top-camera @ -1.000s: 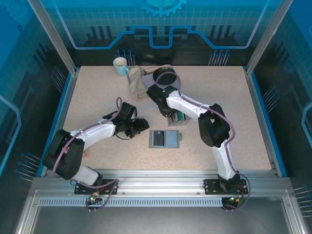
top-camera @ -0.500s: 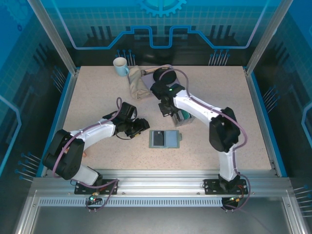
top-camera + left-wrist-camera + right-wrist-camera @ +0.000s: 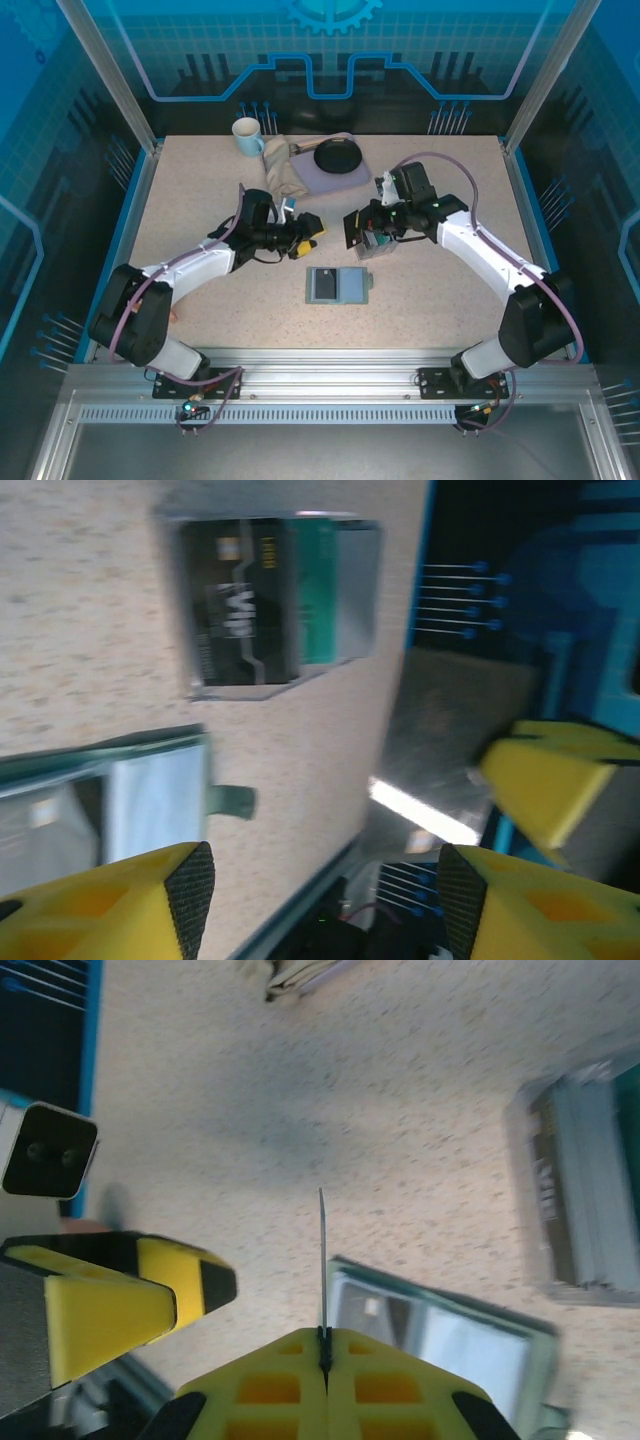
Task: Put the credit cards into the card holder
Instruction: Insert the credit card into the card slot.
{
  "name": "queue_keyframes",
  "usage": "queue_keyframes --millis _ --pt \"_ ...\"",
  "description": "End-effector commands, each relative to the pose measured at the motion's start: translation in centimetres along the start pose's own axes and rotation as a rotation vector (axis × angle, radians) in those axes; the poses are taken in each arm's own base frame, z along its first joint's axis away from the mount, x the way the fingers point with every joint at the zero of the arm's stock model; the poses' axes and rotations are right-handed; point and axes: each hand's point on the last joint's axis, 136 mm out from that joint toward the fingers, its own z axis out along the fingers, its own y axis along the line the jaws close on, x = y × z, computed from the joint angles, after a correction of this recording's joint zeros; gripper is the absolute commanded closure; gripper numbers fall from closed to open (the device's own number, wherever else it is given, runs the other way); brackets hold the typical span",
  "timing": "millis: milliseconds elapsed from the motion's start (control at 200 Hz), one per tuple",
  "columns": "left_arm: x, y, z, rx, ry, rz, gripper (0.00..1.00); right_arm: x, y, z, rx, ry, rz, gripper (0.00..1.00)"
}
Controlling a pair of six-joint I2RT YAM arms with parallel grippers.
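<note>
1. The right gripper [image 3: 325,1348] is clenched on a single credit card [image 3: 322,1260], which is seen edge-on as a thin upright line between the closed yellow fingers.
2. The held card is raised above the table [image 3: 190,200], behind the card holder [image 3: 338,286].
3. The card holder is laid open and flat near the front of the table, between the two arms.
4. The other credit cards [image 3: 250,600], a dark one and a teal one among them, are kept in a small grey box [image 3: 380,246] just behind the card holder.
5. The left gripper [image 3: 322,885] is held released, with nothing between its fingers, near the right gripper.
6. A mug [image 3: 247,135], a crumpled cloth [image 3: 283,172] and a black pan [image 3: 338,157] are set along the far edge.
</note>
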Motion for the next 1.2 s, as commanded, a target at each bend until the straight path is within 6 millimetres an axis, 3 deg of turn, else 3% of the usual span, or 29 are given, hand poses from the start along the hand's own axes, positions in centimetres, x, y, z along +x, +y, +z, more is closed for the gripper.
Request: queue_keyframes --millis 0,375,455,655,775,885,985,1055,1195 --pt "-0.6 -4.6 -0.2 0.177 0.040 0.031 0.39 -0.7 4.0 -1.6 -0.241 -0.009 0.009 0.95" --pt "-0.3 -5.8 0.0 0.223 0.082 0.045 0.56 -0.9 4.7 -1.0 -0.352 0.022 0.071 0.94" --pt "-0.2 -6.0 -0.2 0.230 0.082 0.055 0.63 -0.9 4.5 -0.6 -0.347 0.025 0.084 0.94" --pt "0.0 -6.1 -0.5 0.227 0.073 0.072 0.91 -0.3 2.9 0.4 -0.289 0.047 0.112 0.87" --pt "0.2 -4.0 -0.3 0.146 0.064 0.067 1.00 1.1 0.2 1.0 -0.154 0.062 0.110 0.75" --pt "1.0 0.1 -0.2 -0.004 0.065 0.063 1.00 3.8 -4.8 1.0 0.159 0.093 0.065 0.63" --pt "1.9 3.4 -0.2 -0.085 0.070 0.049 1.00 6.4 -8.3 1.3 0.348 0.151 0.036 0.44" --pt "3.0 5.1 0.2 -0.119 0.090 0.042 1.00 8.2 -9.1 2.2 0.384 0.192 0.016 0.34" --pt "4.8 7.3 1.2 -0.175 0.113 0.070 1.00 10.6 -9.8 4.2 0.394 0.259 0.007 0.24"
